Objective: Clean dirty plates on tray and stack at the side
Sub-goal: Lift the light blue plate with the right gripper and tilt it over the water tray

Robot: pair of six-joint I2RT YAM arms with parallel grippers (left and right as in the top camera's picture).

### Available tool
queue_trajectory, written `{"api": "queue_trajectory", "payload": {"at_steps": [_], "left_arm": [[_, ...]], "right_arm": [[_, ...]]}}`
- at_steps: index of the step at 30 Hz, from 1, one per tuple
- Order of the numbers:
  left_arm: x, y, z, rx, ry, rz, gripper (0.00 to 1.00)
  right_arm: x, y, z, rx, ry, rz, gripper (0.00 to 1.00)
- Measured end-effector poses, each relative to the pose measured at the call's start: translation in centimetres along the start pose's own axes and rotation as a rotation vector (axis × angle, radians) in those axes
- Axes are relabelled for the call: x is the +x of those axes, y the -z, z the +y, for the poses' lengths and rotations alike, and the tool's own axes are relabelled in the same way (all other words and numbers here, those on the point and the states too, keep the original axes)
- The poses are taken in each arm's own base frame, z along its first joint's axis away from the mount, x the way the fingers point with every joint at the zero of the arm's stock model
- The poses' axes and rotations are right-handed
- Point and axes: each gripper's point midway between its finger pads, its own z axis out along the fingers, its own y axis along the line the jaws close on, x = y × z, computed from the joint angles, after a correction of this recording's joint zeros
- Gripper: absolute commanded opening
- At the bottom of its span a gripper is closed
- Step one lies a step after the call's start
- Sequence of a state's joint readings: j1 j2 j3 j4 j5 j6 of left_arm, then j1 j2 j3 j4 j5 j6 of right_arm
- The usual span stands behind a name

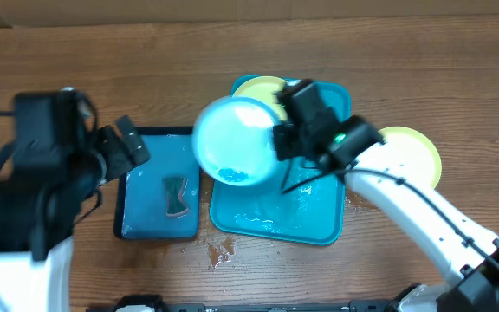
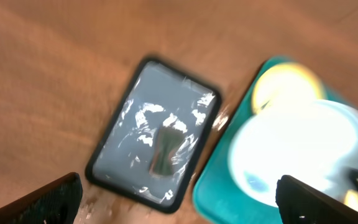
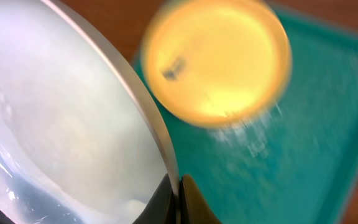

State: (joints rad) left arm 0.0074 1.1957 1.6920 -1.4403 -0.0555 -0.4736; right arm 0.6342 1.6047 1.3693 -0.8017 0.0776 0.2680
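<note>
Smooth, glossy round white plate (image 3: 61, 124) is hanging above the wet teal tray (image 1: 319, 230), its thin rim pinched between the right fingers (image 3: 197, 208); left fingers (image 2: 48, 199) are standing wide apart.

Lab-type workbench: wood-grain table (image 1: 405, 52), white robot arm (image 1: 423, 208).
</note>
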Motion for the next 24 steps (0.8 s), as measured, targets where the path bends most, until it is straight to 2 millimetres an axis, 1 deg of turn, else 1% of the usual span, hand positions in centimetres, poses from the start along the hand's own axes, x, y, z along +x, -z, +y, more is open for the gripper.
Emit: {"api": "queue_trajectory", "payload": {"at_steps": [3, 4, 5, 7, 9, 10, 13, 15, 18, 24], "left_arm": [[-0.6, 3.4, -0.1, 0.050, 0.000, -0.098, 1.00], [-0.5, 4.2, 0.0, 0.062, 0.001, -0.122, 1.00], [-0.4, 4.8, 0.1, 0.070, 0.002, -0.138, 1.00], [-0.1, 5.7, 0.3, 0.081, 0.003, -0.160, 1.00], [0.2, 6.3, 0.5, 0.088, 0.004, -0.173, 1.00], [0.3, 6.4, 0.6, 0.088, 0.004, -0.172, 1.00], [0.6, 6.5, 0.7, 0.084, 0.004, -0.165, 1.00], [0.6, 6.4, 0.7, 0.083, 0.004, -0.162, 1.00], [0.5, 6.3, 0.7, 0.081, 0.003, -0.159, 1.00], [0.5, 6.1, 0.6, 0.079, 0.003, -0.156, 1.00]], "right_arm": [[-1.8, 0.5, 4.2, -0.029, 0.084, -0.132, 0.04], [-2.6, 0.8, 6.2, -0.047, 0.116, -0.193, 0.04], [-2.9, 0.8, 7.4, -0.055, 0.135, -0.226, 0.04], [-3.0, 0.7, 10.1, -0.068, 0.176, -0.278, 0.04], [-2.3, -0.4, 12.3, -0.056, 0.218, -0.299, 0.04], [-1.8, -1.1, 13.0, -0.038, 0.235, -0.302, 0.04], [-0.3, -2.8, 13.6, 0.050, 0.280, -0.303, 0.04], [-0.2, -2.7, 13.7, 0.094, 0.295, -0.326, 0.04], [-0.6, -0.8, 15.0, 0.159, 0.339, -0.425, 0.04], [-0.5, 3.2, 17.7, 0.235, 0.430, -0.569, 0.04]]}}
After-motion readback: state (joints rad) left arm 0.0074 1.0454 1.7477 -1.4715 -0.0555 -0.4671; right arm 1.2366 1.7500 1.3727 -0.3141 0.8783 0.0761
